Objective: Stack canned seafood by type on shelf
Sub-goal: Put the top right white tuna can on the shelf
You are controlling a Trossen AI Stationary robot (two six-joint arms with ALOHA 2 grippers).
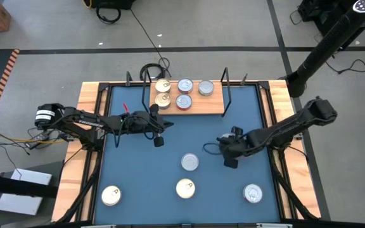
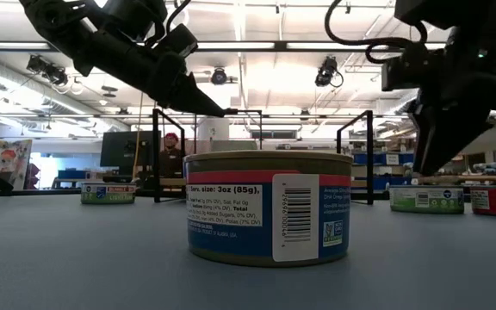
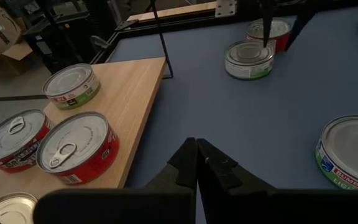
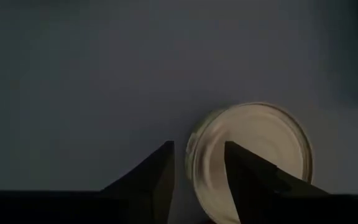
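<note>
The blue counter [image 1: 138, 171] sits in a big room with a gray floor and bright lights up high. At the back of the counter is the wooden shelf [image 1: 198, 106] with black wire ends, and five tins [image 1: 184, 101] sit on it: two gold-topped ones on one side, then silver-topped ones, and two of those have red sides. Six more tins wait on the counter. One silver tin [image 1: 190, 162] is in the middle, a gold-topped tin [image 1: 185, 188] is nearer the front, another tin [image 1: 111, 195] is at the front left corner, one more tin [image 1: 253, 193] is at the front right, and two are by the right claw. The right claw [image 4: 199, 167] hangs over the silver-topped one of these two and looks down on it. Its fingers are partly open and hold nothing. I think it is getting ready to pick this tin up. Next it should open wide enough, go down around the tin, and squeeze. The left claw [image 3: 196, 163] is shut tight and empty, waiting just in front of the shelf's left end.
</note>
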